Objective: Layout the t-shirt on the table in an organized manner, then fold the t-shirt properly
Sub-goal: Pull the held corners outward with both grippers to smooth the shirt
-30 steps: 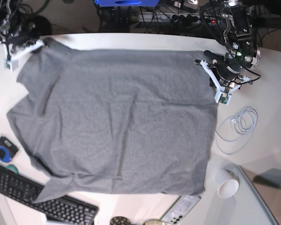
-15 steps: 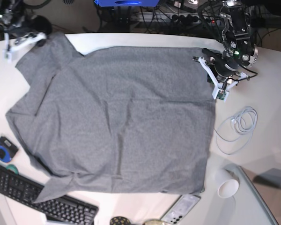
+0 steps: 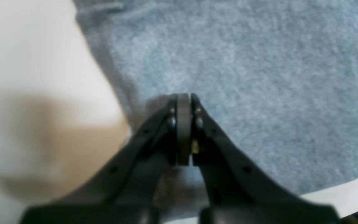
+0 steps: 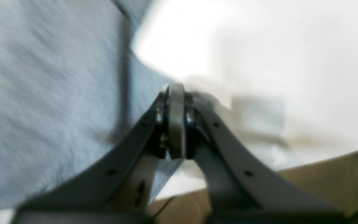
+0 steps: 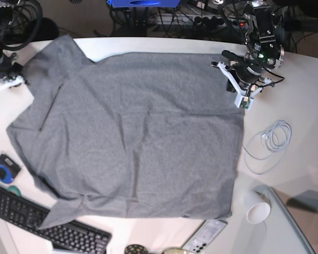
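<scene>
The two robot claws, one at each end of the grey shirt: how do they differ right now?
The left gripper is over the t-shirt, near its edge, and its camera picture is fairly sharp. The right gripper is beside the shirt's edge, mostly over the bare table, and its picture is smeared with motion blur. Both are black, with jaws pressed together, and neither visibly holds any cloth.
</scene>
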Action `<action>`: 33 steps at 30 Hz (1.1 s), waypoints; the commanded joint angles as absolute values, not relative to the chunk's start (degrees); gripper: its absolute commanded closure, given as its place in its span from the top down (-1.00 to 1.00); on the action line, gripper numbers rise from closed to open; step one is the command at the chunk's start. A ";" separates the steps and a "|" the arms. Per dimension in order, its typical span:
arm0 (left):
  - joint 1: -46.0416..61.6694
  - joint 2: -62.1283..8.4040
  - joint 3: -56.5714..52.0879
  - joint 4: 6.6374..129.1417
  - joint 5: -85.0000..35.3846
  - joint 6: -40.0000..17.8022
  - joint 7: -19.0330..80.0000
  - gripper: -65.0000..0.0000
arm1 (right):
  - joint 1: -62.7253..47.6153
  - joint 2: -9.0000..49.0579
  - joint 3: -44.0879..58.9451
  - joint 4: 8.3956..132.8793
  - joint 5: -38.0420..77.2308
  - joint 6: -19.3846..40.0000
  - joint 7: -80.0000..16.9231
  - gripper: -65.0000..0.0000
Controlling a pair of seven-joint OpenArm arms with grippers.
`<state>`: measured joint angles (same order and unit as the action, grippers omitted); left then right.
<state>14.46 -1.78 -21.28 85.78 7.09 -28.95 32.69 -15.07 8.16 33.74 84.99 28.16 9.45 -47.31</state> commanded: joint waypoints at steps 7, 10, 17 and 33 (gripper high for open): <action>14.20 -2.07 -21.32 86.55 6.73 -28.88 31.78 -1.00 | -14.20 9.01 30.90 86.37 29.14 9.80 -47.08 -1.00; 14.20 -2.07 -21.67 86.73 6.73 -28.88 31.78 -1.00 | -13.76 9.10 27.91 85.76 29.14 9.80 -46.55 -1.00; 14.20 -2.51 -22.02 87.16 6.64 -28.88 31.78 -1.00 | -10.77 9.54 27.38 78.46 28.88 9.80 -45.41 -1.00; 14.20 -2.51 -21.85 87.16 6.64 -28.88 31.87 -1.00 | -14.55 10.68 36.70 71.08 28.88 9.19 -40.04 -1.00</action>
<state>14.46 -2.15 -21.67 86.02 7.07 -28.80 32.73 -14.20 10.24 36.62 71.02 31.11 10.33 -38.17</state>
